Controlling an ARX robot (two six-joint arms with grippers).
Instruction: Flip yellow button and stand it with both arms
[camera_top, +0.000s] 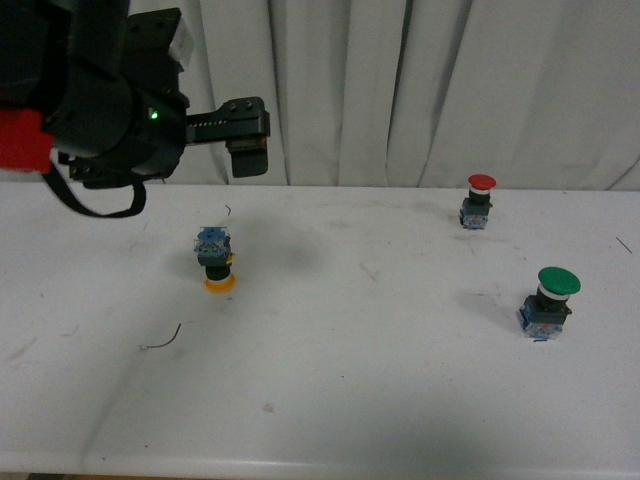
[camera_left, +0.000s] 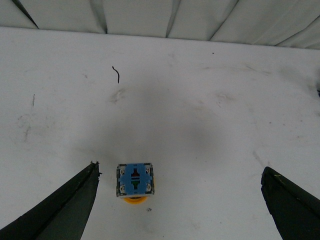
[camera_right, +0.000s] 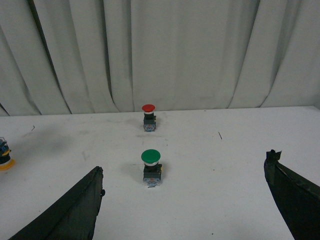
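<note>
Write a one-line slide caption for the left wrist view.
Open left gripper hovers over the yellow button, resting cap-down, blue block up, on the white table.

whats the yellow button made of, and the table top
yellow button: likely moulded plastic. Its cap looks opaque, smooth and orange-yellow. Its contact block looks translucent blue, with pale corner fittings that may be metal.
table top: white and matte, perhaps laminate or painted board; it shows grey scuffs and no glare.
</note>
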